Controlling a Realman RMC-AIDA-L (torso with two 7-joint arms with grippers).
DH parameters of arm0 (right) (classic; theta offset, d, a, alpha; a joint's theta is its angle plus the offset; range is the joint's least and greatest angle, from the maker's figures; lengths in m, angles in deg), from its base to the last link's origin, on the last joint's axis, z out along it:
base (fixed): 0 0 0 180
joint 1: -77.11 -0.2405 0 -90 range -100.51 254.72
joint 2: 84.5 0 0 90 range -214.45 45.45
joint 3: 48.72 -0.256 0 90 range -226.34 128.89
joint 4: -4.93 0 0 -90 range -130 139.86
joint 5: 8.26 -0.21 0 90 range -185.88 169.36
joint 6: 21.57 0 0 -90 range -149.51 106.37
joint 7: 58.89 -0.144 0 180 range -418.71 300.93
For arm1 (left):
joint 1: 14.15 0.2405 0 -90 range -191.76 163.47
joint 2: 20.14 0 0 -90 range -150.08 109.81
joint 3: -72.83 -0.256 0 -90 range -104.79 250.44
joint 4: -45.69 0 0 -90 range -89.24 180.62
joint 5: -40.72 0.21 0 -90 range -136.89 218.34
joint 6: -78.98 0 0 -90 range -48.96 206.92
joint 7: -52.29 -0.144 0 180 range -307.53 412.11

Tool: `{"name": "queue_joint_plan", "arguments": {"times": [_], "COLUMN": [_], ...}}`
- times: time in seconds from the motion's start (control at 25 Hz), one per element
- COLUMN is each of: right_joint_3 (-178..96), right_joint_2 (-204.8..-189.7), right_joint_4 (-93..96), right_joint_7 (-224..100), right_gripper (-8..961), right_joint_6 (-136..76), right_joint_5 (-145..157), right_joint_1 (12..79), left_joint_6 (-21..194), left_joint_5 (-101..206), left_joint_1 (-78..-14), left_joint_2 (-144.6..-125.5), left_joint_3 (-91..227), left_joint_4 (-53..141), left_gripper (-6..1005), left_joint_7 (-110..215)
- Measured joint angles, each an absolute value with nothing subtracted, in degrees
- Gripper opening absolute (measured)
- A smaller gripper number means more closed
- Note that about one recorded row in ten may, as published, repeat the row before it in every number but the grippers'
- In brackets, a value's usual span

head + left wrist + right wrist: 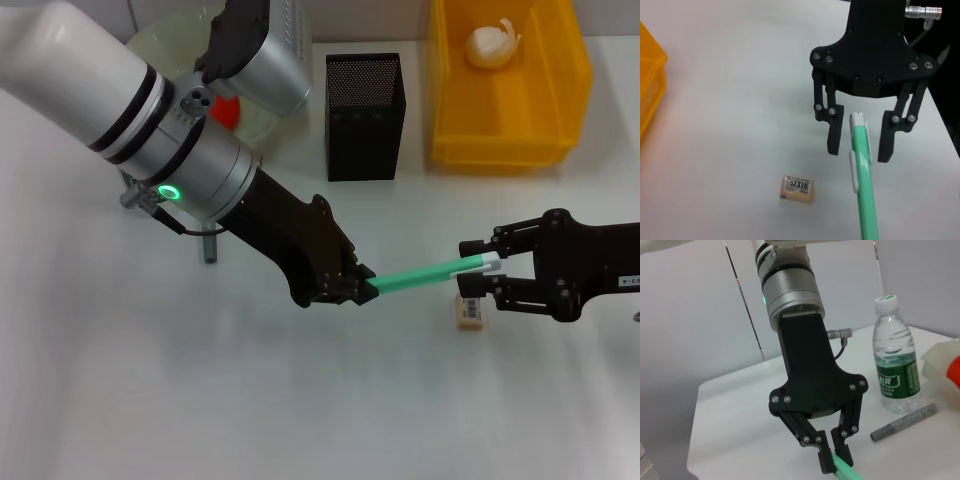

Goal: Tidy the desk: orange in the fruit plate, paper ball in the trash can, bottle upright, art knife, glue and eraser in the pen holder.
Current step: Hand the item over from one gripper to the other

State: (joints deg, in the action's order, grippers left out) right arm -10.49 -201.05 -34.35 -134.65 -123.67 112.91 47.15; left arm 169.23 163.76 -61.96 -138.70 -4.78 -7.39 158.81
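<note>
White desk: left gripper clamps green knife — light, rigid, grip at one end — right gripper open around its tip.

white desk top w/ plain matte surface, seen also from left wrist cam & right wrist cam, where its rounded corner shows. behind it a pale wall w/ thin dark strip running up it, slightly tilted.
</note>
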Motion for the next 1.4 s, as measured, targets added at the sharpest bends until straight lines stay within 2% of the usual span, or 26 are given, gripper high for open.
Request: {"name": "queue_joint_plan", "arguments": {"times": [0.16,0.56,0.84,1.24,1.4], "right_joint_3": [-10.49,-10.71,-11.07,-11.2,-11.25], "right_joint_2": [-201.05,-200.97,-200.87,-200.85,-200.86], "right_joint_4": [-34.35,-34.34,-34.35,-34.36,-34.36], "right_joint_7": [-134.65,-134.55,-134.55,-134.54,-134.54], "right_gripper": [376,327,198,198,197], "right_joint_6": [-123.63,-123.7,-123.72,-123.58,-123.58], "right_joint_5": [112.83,112.75,112.67,112.55,112.49], "right_joint_1": [47.14,47.38,47.41,47.4,47.4], "left_joint_6": [169.42,169.48,170.58,173.02,173.05], "left_joint_5": [163.76,163.77,163.79,162.49,162.5], "left_joint_1": [-61.96,-61.96,-62.61,-62.6,-62.59], "left_joint_2": [-138.7,-138.7,-138.69,-138.7,-138.71], "left_joint_3": [-4.78,-4.6,-3.97,-1.15,-1.31], "left_joint_4": [-7.39,-7.65,-7.31,-7.22,-7.21], "left_gripper": [98,97,98,107,230], "left_joint_7": [158.81,158.81,158.8,158.99,159.11]}}
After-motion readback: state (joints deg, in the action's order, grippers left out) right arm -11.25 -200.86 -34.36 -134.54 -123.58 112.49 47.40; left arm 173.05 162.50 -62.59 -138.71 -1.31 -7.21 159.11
